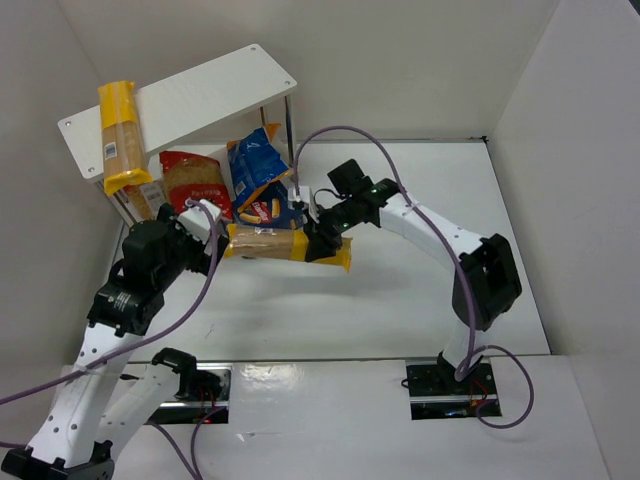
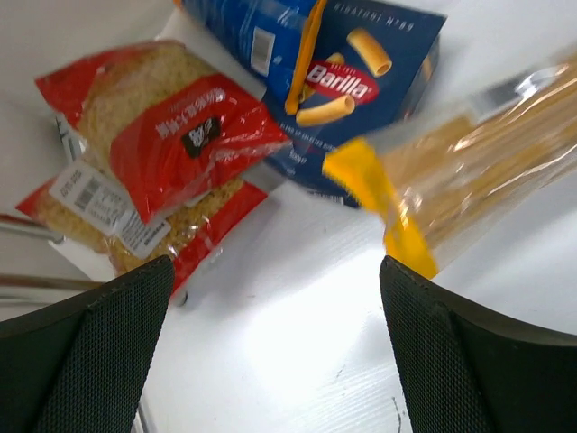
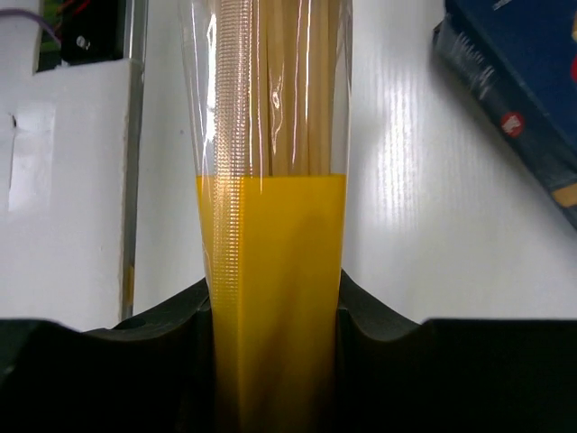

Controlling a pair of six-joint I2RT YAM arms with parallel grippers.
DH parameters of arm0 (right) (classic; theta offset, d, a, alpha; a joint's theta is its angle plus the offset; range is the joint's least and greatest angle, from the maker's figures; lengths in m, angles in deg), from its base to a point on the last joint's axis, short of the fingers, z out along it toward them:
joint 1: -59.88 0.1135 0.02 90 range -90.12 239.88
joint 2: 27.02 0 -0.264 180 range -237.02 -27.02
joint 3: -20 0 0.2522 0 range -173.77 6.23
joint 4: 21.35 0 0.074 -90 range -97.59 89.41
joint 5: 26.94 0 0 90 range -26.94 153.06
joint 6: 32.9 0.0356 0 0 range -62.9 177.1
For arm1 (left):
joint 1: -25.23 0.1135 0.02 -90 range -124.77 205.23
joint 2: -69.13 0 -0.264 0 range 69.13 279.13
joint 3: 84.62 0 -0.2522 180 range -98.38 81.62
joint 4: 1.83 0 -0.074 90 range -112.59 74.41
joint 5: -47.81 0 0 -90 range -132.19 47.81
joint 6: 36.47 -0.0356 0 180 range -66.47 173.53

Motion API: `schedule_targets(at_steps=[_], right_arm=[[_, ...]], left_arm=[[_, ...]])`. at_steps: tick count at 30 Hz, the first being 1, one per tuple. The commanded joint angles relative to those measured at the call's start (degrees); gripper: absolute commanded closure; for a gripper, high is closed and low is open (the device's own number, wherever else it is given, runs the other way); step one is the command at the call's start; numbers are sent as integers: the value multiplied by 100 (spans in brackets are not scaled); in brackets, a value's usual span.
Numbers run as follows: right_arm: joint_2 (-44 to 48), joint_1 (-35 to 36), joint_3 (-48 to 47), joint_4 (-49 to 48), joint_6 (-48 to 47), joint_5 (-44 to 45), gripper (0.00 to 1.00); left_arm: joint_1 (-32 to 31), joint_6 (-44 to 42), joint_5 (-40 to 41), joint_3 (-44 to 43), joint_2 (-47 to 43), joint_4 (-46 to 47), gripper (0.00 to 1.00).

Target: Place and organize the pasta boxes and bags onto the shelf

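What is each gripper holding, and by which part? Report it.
The right gripper clamps a spaghetti bag by its yellow end. The left gripper is open and holds nothing.

The left arm (image 1: 105, 330) at lower left and the right arm (image 1: 440, 235) at centre right have white shells with black joints; purple cables (image 1: 330, 135) loop along each. Black, mesh-textured fingers (image 2: 99, 352) fill the left wrist view's lower corners
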Motion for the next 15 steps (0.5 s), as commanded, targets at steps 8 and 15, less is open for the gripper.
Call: schedule_targets(at_steps=[8, 15], right_arm=[[769, -37, -1114, -799, 1196, 821, 100], [234, -37, -2773, -221, 1460, 1849, 100]], left_arm=[[498, 489, -383, 250, 172, 314, 0], [866, 384, -727, 391, 172, 297, 0]])
